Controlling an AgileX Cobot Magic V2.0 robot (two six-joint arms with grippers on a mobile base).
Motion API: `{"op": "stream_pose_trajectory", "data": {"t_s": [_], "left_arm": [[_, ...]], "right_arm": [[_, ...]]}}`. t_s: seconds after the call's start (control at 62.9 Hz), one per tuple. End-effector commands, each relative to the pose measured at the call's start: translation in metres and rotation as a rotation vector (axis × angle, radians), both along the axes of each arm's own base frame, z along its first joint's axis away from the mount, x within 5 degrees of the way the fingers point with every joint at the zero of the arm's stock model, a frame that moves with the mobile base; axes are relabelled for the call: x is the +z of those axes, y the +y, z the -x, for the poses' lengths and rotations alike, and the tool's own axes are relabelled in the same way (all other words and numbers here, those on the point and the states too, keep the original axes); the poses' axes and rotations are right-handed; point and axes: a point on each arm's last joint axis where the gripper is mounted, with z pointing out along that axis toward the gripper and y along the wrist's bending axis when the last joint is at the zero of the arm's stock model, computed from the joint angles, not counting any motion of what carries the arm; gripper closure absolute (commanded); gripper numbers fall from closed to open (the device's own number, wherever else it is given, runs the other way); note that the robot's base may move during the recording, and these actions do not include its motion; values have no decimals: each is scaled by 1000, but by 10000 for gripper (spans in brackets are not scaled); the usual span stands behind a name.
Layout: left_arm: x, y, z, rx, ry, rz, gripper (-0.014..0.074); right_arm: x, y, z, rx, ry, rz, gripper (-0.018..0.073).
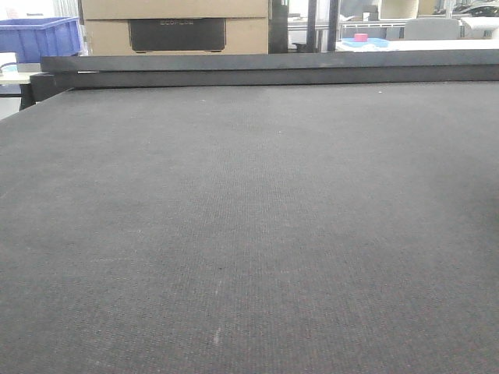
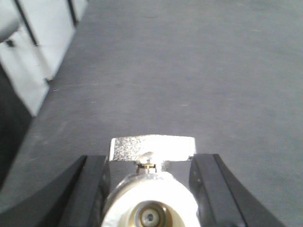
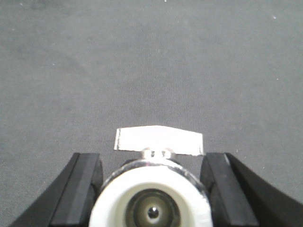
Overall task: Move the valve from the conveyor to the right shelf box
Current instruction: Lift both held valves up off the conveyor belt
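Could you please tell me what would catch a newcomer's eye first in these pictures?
The dark grey conveyor fills nearly the whole front view, with a blue bin beyond its far left corner. Above it, the left end effector holds a shiny valve between its black fingers, and the right end effector holds a second valve likewise.

I'm seeing the left gripper (image 2: 151,158) pinching a valve (image 2: 151,194) between its black fingers (image 2: 94,184), wrist tilting forward and down; the right gripper (image 3: 151,156) is pinching a second valve (image 3: 150,184) the same way.
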Motion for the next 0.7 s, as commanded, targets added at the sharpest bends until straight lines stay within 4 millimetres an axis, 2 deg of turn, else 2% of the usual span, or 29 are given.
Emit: {"op": "stream_pose_trajectory", "data": {"t_s": [0.0, 0.684], "left_arm": [[8, 0, 0, 7, -73, 12, 708], [8, 0, 0, 5, -71, 32, 708]], "right_arm": [[10, -1, 1, -3, -84, 3, 725], [10, -1, 1, -3, -88, 3, 725]]}}
